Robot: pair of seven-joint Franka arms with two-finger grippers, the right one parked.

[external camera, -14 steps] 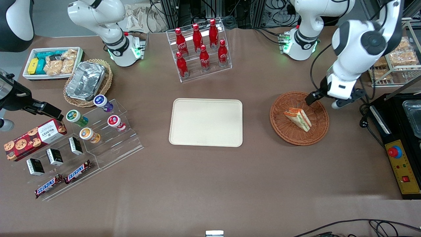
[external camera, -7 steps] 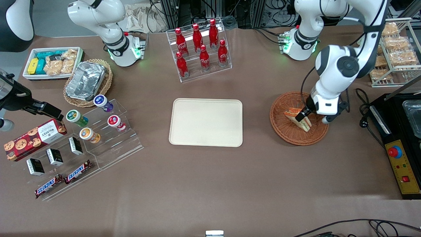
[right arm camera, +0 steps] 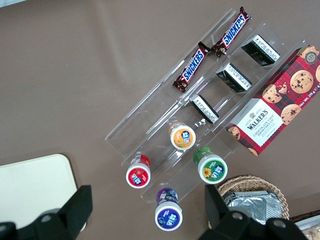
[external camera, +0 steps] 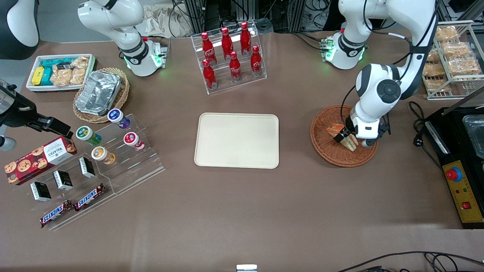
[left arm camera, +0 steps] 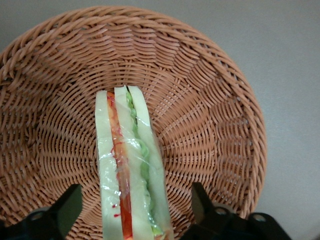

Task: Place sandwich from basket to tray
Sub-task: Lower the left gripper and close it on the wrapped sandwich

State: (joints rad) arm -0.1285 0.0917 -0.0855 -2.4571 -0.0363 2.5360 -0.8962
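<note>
The sandwich (external camera: 333, 130) is a pale bread wedge with orange-red and green filling, lying in the reddish-brown wicker basket (external camera: 325, 149). In the left wrist view the sandwich (left arm camera: 127, 165) stands on edge between the two black fingers (left arm camera: 66, 207), with a gap on each side, inside the basket (left arm camera: 210, 115). My left gripper (external camera: 346, 135) is open, held above the basket, over the sandwich; the arm hides the sandwich's middle in the front view. The cream tray (external camera: 237, 140) lies flat beside the basket, toward the parked arm's end.
A clear rack of red bottles (external camera: 228, 54) stands farther from the front camera than the tray. A wire rack of bagged pastries (external camera: 452, 62) and a black machine (external camera: 459, 158) sit at the working arm's end. Snack displays (external camera: 94, 162) and a foil-lined tan basket (external camera: 100, 94) lie toward the parked arm's end.
My left gripper has moved from the basket's rim toward the parked arm's end and down over the sandwich, ending above it. The sandwich has not moved.
</note>
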